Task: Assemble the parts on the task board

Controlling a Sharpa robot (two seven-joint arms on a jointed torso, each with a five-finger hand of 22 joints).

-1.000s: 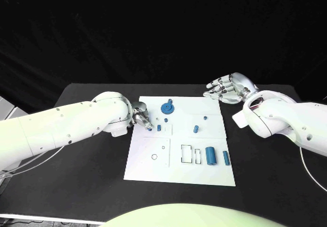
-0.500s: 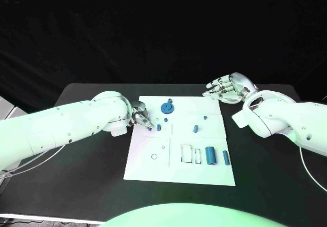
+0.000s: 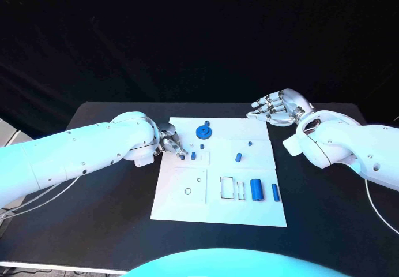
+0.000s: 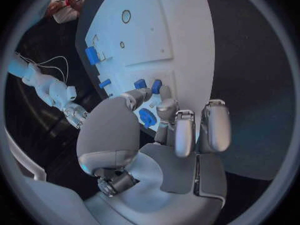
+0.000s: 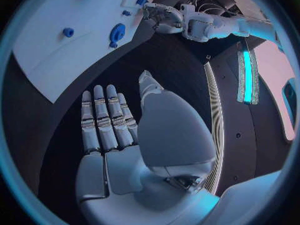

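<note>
The white task board (image 3: 218,202) lies mid-table. My left hand (image 3: 172,142) hovers low over its far-left area, thumb and a finger pinching a small blue part (image 4: 147,118) at the board's surface. Another small blue part (image 3: 193,155) stands just beside those fingertips. A blue gear (image 3: 203,132) sits toward the board's far edge, and the right wrist view shows this gear (image 5: 117,33) too. Two blue cylinders (image 3: 257,189) lie at the board's right side. My right hand (image 3: 277,108) is held off the board's far right corner, fingers straight and apart, holding nothing.
More small blue parts (image 3: 238,156) stand in the board's middle. Outlined slots (image 3: 227,187) and a small ring mark (image 3: 188,191) show on the near half. Black table (image 3: 100,219) surrounds the board on all sides.
</note>
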